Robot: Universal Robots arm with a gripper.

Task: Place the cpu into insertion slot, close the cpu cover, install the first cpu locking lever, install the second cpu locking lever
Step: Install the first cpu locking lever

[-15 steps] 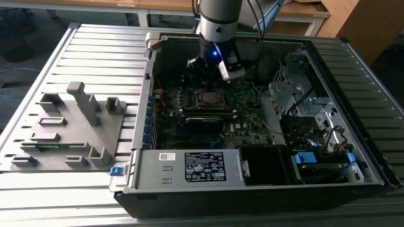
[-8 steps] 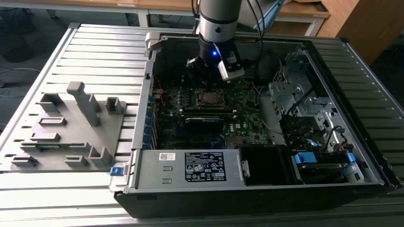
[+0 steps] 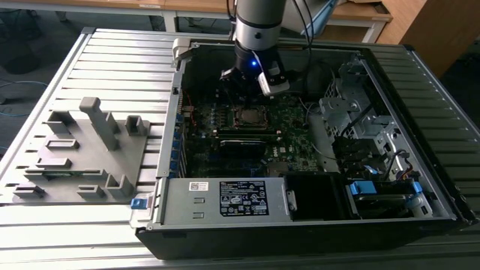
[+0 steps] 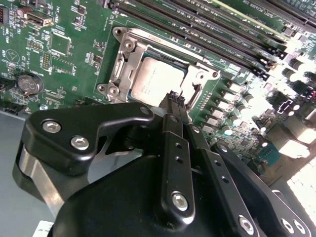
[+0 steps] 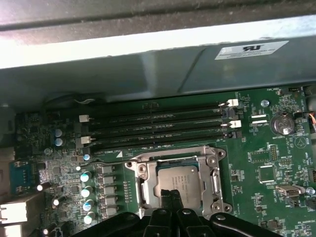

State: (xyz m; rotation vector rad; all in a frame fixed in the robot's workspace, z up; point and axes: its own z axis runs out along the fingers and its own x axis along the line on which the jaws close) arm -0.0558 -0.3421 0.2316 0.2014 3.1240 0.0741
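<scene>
Cpu [image 5: 178,183] sits socketed, cpu cover [image 5: 214,170] flat around it; end effector [image 5: 171,194] hovers above, fingers together

cpu [image 5: 178,178]: dull grey metal | cpu cover [image 5: 213,181]: silvery metal
</scene>
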